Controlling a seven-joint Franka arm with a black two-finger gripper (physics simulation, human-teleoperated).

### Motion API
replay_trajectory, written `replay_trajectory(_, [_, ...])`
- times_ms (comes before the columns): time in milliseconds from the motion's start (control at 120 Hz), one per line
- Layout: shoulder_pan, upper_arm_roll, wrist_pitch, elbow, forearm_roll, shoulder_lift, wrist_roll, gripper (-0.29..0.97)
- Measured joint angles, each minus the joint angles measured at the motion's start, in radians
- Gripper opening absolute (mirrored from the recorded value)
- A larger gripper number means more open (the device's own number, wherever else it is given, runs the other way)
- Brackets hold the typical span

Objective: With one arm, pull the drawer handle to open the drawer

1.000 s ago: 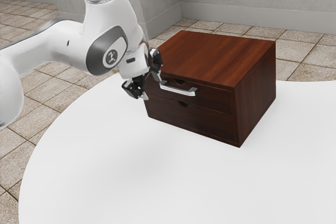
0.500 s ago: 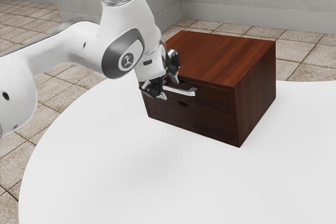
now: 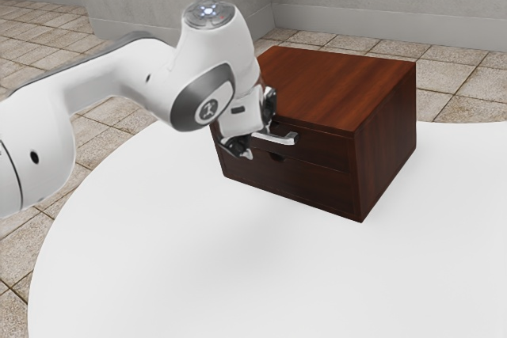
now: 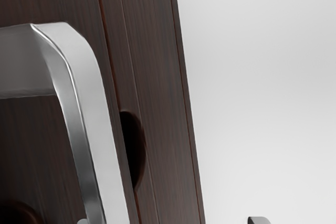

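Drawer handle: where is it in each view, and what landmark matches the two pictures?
Exterior view: drawer handle, a silver bar on the wooden cabinet's front.
Wrist view: drawer handle, a close bent bar over dark wood.
Shared landmark: the dark notch next to the handle.

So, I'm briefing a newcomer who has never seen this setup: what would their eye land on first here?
The big white arm stretched in from the exterior view's left, its hand right at the silver handle of the upper drawer. Next, the dark wooden cabinet standing on the white round table. In the wrist view that handle looms very close against the dark wood.
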Motion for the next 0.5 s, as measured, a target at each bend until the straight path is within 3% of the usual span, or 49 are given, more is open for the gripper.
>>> replay_trajectory(100, [-0.012, -0.004, 0.002, -0.003, 0.003, -0.001, -0.019, 0.36])
replay_trajectory(258, [-0.016, -0.006, 0.009, -0.040, 0.007, -0.021, -0.044, 0.45])
replay_trajectory(408, [-0.018, -0.002, 0.018, -0.091, 0.011, -0.086, -0.049, 0.30])
replay_trajectory(500, [-0.017, 0.002, 0.025, -0.115, 0.013, -0.109, -0.053, 0.30])
